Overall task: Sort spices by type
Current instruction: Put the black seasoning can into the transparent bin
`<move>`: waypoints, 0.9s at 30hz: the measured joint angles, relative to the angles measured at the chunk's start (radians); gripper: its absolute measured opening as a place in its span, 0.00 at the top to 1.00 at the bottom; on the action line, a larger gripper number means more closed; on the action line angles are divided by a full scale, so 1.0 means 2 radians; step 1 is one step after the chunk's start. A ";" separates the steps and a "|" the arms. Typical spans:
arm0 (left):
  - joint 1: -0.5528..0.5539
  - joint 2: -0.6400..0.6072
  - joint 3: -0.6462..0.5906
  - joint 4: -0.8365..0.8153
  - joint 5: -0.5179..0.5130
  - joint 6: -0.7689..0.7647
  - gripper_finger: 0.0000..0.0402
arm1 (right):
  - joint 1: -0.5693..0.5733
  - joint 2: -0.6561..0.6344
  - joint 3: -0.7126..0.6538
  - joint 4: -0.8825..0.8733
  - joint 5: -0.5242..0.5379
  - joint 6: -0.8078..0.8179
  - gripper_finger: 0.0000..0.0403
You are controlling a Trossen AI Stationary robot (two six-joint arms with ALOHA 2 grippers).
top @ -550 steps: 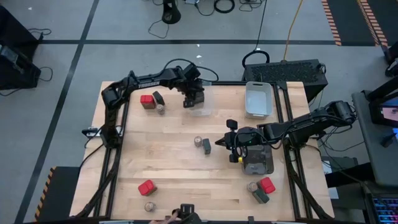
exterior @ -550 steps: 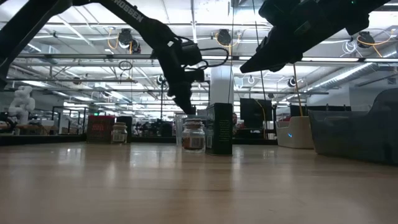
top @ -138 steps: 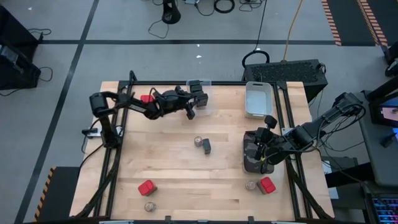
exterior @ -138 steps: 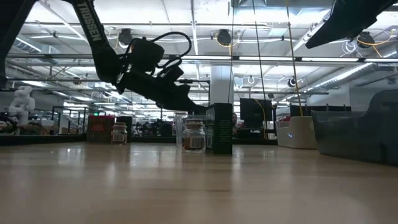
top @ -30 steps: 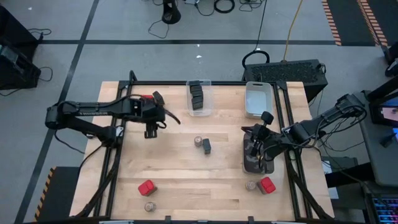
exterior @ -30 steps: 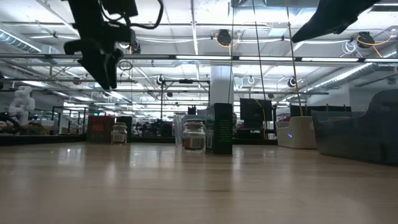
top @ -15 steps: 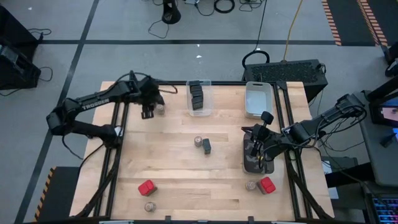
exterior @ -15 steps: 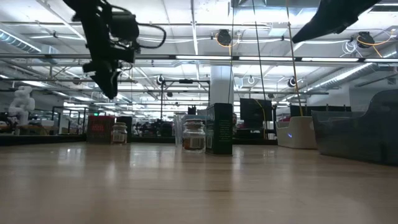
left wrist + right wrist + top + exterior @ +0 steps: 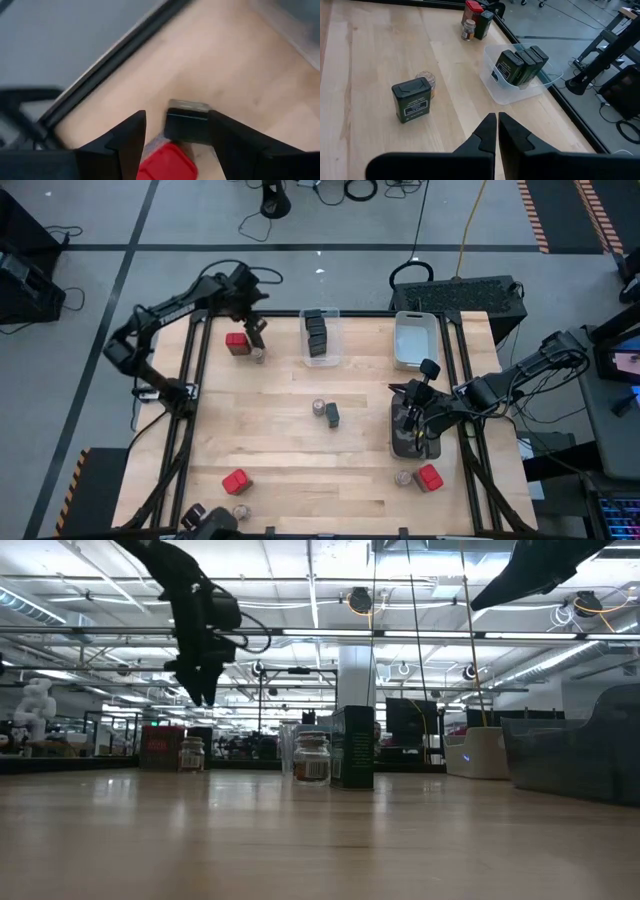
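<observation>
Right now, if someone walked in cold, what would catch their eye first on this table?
Likely the clear bin at the table's far edge, packed with dark tins. Next, the left claw hovering open above a red tin and dark tin at the far left. The right claw waits shut over the dark bin.

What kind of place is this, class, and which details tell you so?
Probably a robotics lab or workshop: a wooden table on a dark frame with two arms, cables trailing over a taped floor, and more benches and ceiling lights beyond.
</observation>
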 joint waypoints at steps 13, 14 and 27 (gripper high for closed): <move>0.001 0.032 0.010 -0.057 -0.001 0.051 0.45 | 0.000 0.000 0.000 -0.006 0.000 0.000 1.00; 0.001 0.032 0.010 -0.055 -0.003 0.051 0.45 | 0.000 0.000 0.000 -0.006 0.000 0.000 1.00; -0.006 0.032 0.010 -0.003 -0.003 0.046 0.45 | 0.000 0.000 0.000 -0.006 0.000 0.000 1.00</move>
